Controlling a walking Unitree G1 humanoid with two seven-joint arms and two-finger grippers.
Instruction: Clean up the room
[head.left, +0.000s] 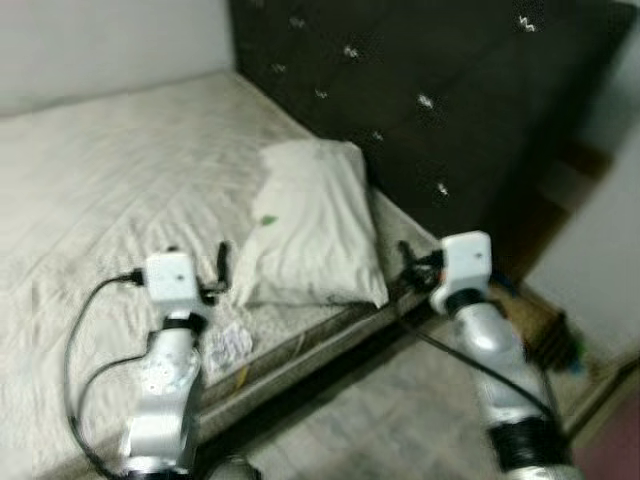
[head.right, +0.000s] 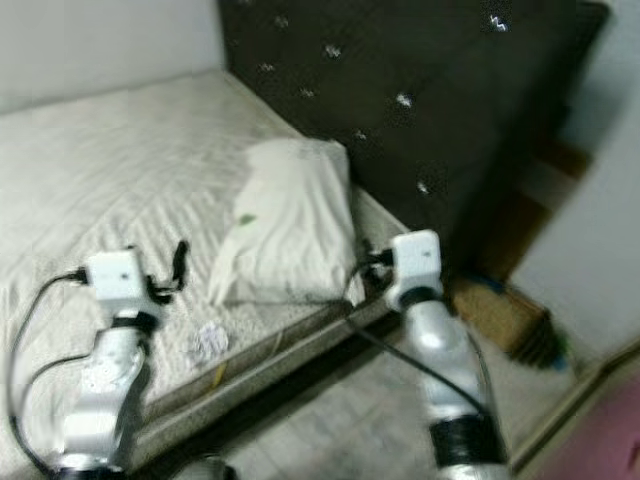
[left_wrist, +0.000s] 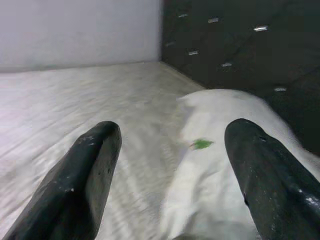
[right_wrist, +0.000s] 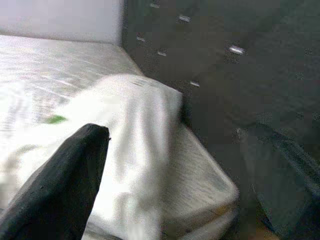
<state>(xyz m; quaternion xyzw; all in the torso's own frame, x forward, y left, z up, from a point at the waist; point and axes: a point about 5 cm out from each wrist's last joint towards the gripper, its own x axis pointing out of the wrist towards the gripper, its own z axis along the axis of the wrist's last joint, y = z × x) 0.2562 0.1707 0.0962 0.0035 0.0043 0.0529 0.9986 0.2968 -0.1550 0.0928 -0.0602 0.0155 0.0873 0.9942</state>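
1. I see the bed (head.left: 110, 170) with a pale, lightly wrinkled sheet, and a dark tufted headboard (head.left: 420, 90) with small shiny buttons.
2. A soft white pillow (head.left: 315, 225), a little crumpled, lies at the bed's corner beside the headboard, with a small green mark (head.left: 268, 220) on it.
3. A crumpled patterned scrap (head.left: 228, 343) lies at the bed's side edge.
4. My left gripper (left_wrist: 172, 175) hangs above the sheet near the pillow, fingers spread apart and empty.
5. My right gripper (right_wrist: 180, 175) is at the bed's corner, fingers also apart, grasping nothing.
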